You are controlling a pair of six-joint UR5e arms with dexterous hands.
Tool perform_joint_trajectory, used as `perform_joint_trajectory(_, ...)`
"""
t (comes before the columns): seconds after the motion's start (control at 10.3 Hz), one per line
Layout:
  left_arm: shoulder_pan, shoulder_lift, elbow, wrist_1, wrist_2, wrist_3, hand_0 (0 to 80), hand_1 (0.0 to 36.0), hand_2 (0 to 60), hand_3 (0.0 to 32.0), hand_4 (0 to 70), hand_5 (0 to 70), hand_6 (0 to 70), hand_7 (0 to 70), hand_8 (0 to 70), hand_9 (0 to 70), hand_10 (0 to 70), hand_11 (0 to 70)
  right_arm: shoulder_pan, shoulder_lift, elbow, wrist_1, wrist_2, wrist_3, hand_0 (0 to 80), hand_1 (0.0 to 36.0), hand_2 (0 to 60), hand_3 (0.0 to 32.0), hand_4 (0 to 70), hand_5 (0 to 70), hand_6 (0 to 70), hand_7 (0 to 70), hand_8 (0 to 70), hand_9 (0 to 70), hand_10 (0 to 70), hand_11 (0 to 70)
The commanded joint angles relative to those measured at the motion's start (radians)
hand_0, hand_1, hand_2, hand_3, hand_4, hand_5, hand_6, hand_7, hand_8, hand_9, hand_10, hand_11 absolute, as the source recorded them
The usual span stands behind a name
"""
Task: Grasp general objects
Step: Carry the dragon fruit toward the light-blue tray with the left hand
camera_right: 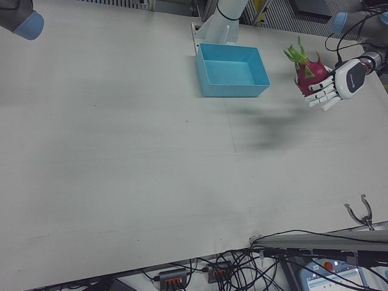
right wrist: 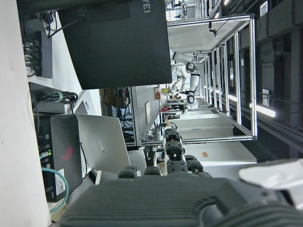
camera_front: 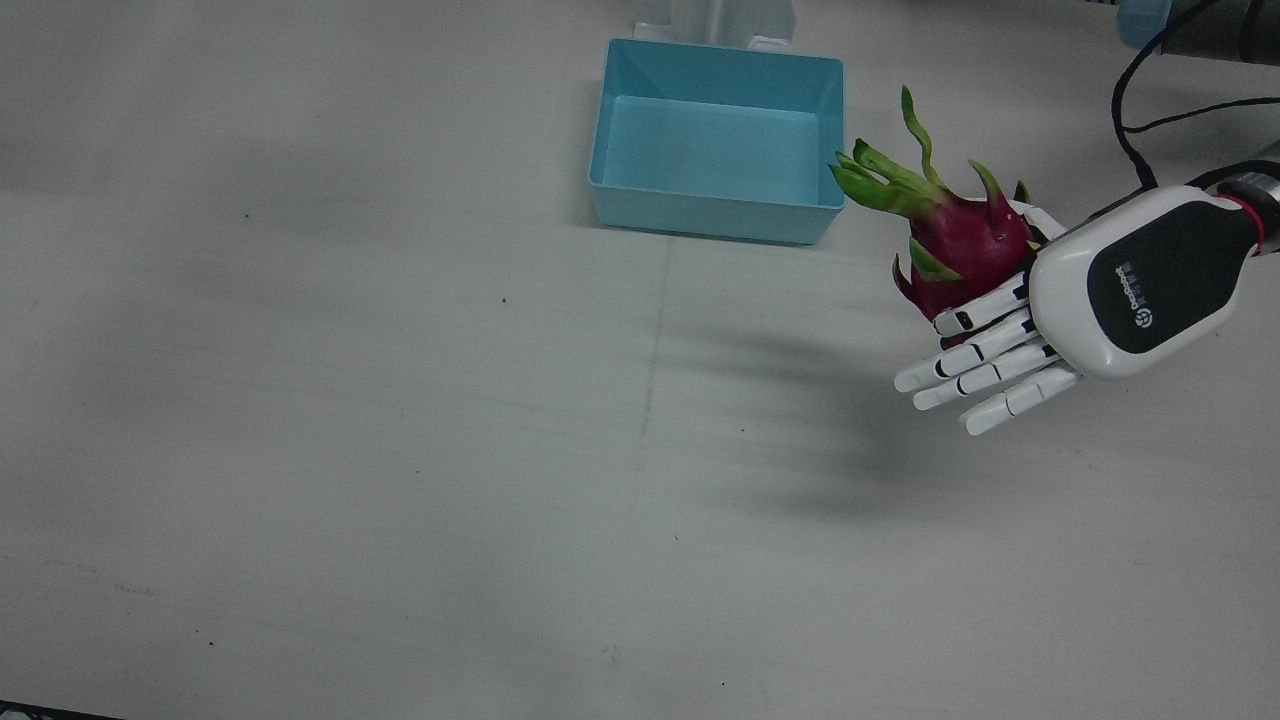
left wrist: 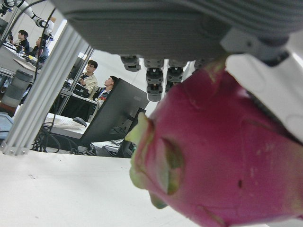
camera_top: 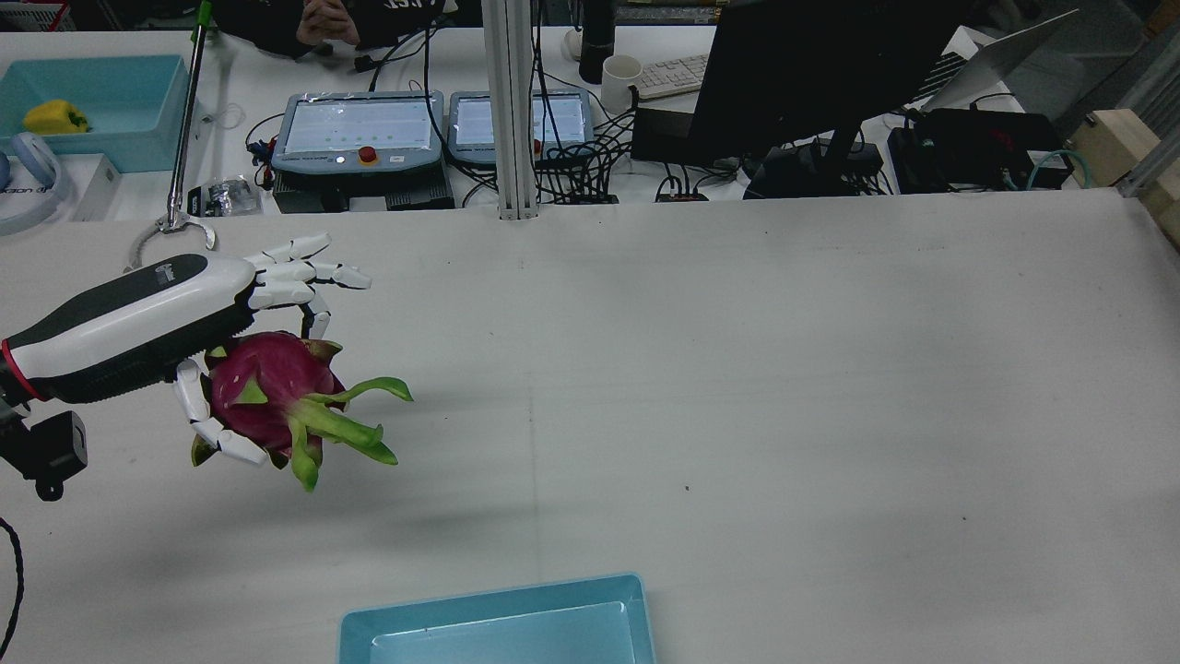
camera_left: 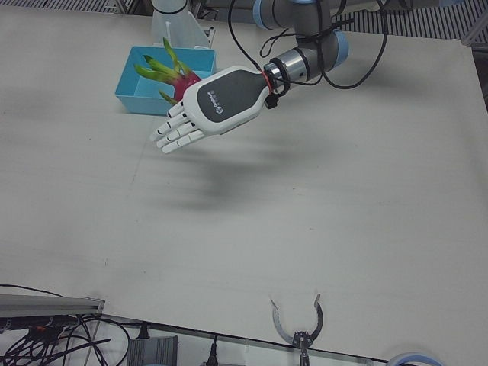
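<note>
A magenta dragon fruit (camera_front: pixel 965 245) with green leafy tips hangs in the air in my left hand (camera_front: pixel 1090 300), just right of the blue bin (camera_front: pixel 715 215) in the front view. In the rear view the thumb (camera_top: pixel 217 433) cups the fruit (camera_top: pixel 267 383) from below and one finger curls onto it, while the other fingers (camera_top: pixel 304 267) stretch out straight. The fruit's shadow lies apart on the table. The fruit fills the left hand view (left wrist: pixel 222 156). My right hand (right wrist: pixel 165 198) shows only in its own view, holding nothing, fingers extended.
The blue bin holds nothing and stands at the table's robot-side edge, also in the rear view (camera_top: pixel 498 599). Monitors, teach pendants (camera_top: pixel 359 129) and cables line the far desk. A metal grabber tool (camera_left: pixel 301 328) lies at the operator-side edge.
</note>
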Motion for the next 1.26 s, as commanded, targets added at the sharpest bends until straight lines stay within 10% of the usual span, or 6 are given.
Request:
perform_joint_trajectory(0.0,0.190,-0.006,-0.033,-0.007,-0.125,-0.004,52.8,26.2,60.0,0.0,49.5,70.0,15.3,24.6,21.1,11.9,4.2,7.0,0.000,0.000,0.000,0.000,0.000,0.000,0.0,0.0,0.0,0.0,0.0,0.0,0.0,0.0,0.0,0.0,0.0,0.0)
perform_joint_trajectory(0.58,0.483,-0.160,-0.048,0.011,-0.224,-0.013,54.8,27.3,60.0,0.0,52.2,70.0,15.5,24.9,20.8,11.3,3.8,6.6,0.000,0.000,0.000,0.000,0.001,0.000,0.0,0.0,0.0,0.0,0.0,0.0,0.0,0.0,0.0,0.0,0.0,0.0)
perform_joint_trajectory(1.17,0.497,-0.181,-0.051,0.019,-0.210,-0.060,53.4,25.7,59.4,0.0,49.1,70.0,14.0,22.9,19.6,9.9,3.1,5.5,0.000,0.000,0.000,0.000,0.001,0.000,0.0,0.0,0.0,0.0,0.0,0.0,0.0,0.0,0.0,0.0,0.0,0.0)
